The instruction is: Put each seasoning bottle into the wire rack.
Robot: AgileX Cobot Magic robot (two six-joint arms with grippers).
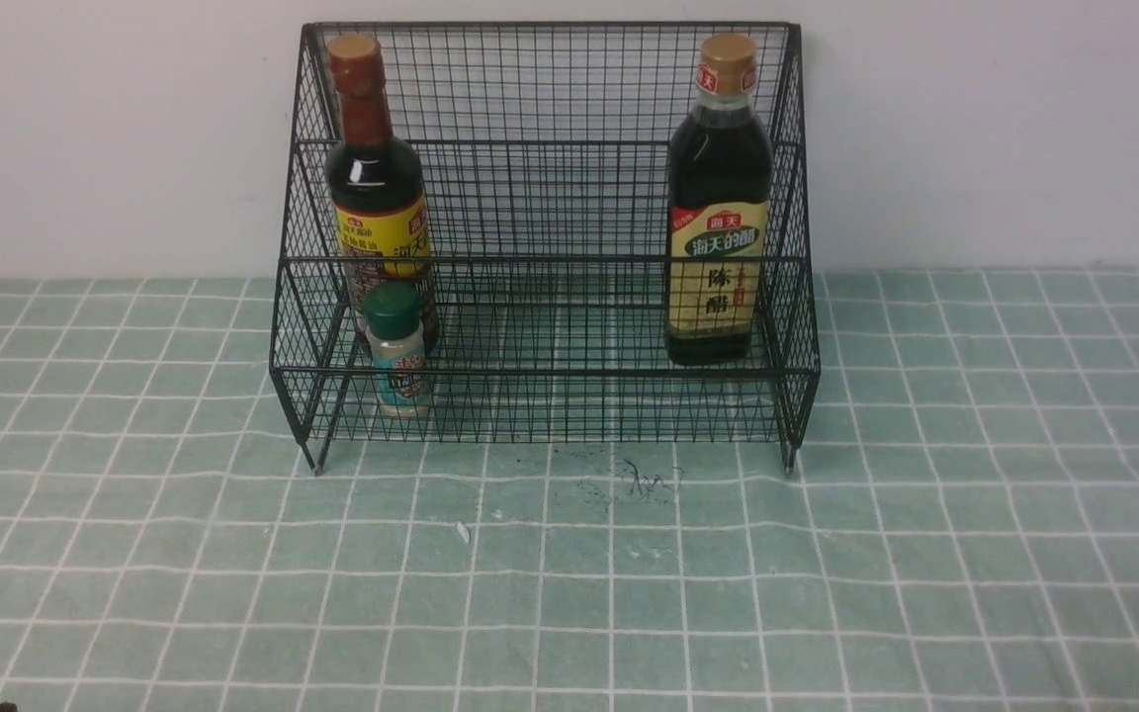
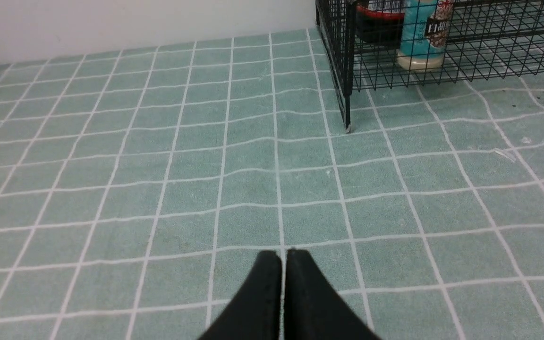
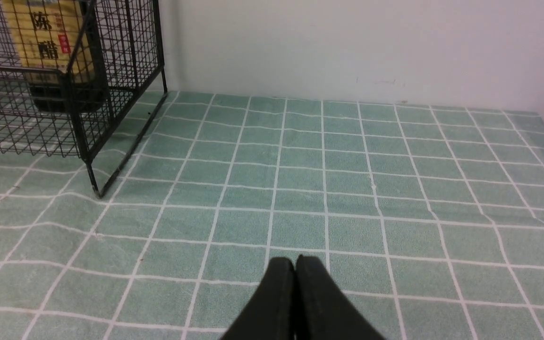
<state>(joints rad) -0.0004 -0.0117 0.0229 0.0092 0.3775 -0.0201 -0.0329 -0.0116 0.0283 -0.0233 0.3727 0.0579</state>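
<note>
The large black wire-mesh stepped rack (image 1: 545, 237) stands against the pale wall at twelve o'clock on the green cloth with a white grid (image 1: 569, 574), its tall back upright, its sides sloping and its short legs planted on the cloth. All three seasoning bottles stand upright inside it. The tall dark bottle with a red neck and yellow-brown label (image 1: 377, 198) stands toward the rack's nine o'clock side, and the small clear shaker with a green cap (image 1: 397, 348) stands just in front of it, on the lower front tier, overlapping its base in the front view; whether the two touch cannot be told. The tall dark bottle with a tan cap and beige label (image 1: 718, 203) stands well apart from them, toward the rack's three o'clock side. A small dark scribble (image 1: 641, 479) and a white fleck (image 1: 463, 532) mark the cloth at six o'clock of the rack. In the wrist views, the left gripper (image 2: 284, 255) has its black fingers pressed together, pinching nothing, above bare cloth well away from the rack's corner leg. The right gripper (image 3: 295, 262) is likewise pressed together and empty, above the cloth beyond the rack's three o'clock end.
</note>
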